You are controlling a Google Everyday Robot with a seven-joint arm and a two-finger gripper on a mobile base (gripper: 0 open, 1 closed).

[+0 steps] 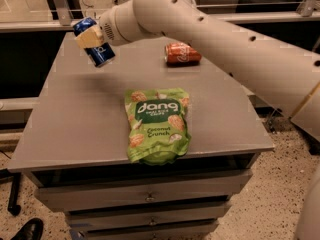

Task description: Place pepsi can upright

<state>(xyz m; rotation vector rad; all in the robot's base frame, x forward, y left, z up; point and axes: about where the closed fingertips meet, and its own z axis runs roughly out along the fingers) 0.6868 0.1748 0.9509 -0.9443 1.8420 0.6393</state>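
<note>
Gripper (89,38) at far left, over the surface (75,109) nr its far-left corner; fingers (95,34) pinching the pepsi can (103,55) by its upper part; can tilted, top end leaning left, lifted off the surface; bare grey room below it & along the left edge; green snack bag (157,124) flat at centre, near end reaching the near edge; orange-red soda can (182,54) on its side right of centre, toward the far edge, well apart from the bag.
</note>
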